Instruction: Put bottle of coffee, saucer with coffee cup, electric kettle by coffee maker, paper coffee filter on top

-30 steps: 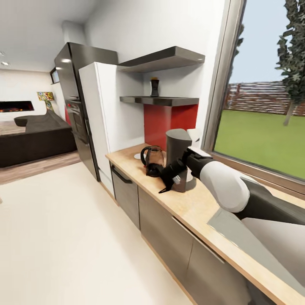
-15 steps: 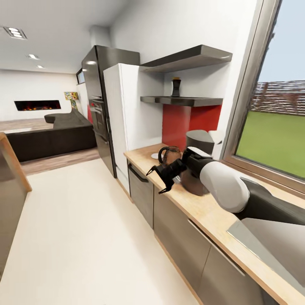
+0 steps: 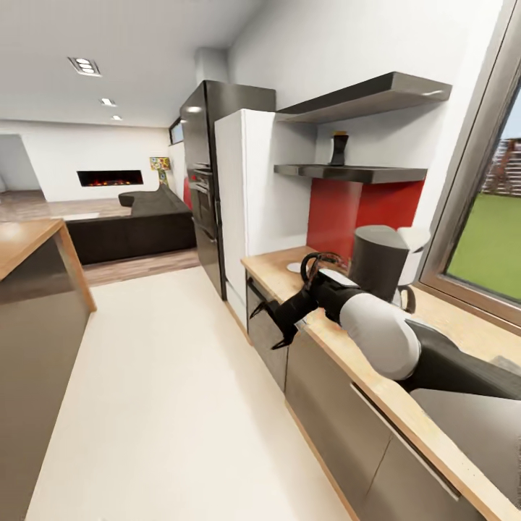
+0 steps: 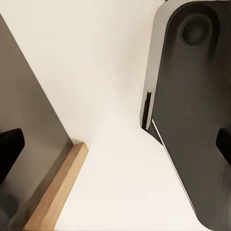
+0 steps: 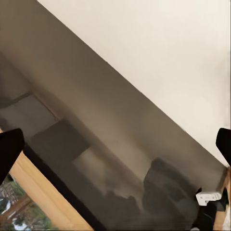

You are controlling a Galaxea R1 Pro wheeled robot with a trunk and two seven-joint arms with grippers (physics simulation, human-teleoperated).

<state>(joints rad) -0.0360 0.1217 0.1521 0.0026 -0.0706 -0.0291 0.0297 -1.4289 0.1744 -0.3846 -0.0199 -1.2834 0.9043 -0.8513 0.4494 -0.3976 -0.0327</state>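
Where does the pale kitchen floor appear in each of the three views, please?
Head view: the floor fills the lower left, beside the cabinets.
Left wrist view: the floor runs through the middle.
Right wrist view: the floor takes the corner beyond the grey cabinet front.
Shared landmark, head and right wrist: the wooden countertop edge.

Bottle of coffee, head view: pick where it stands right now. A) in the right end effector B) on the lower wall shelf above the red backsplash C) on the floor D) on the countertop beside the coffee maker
B: the dark bottle of coffee stands upright on the lower shelf, above the coffee maker on the countertop.
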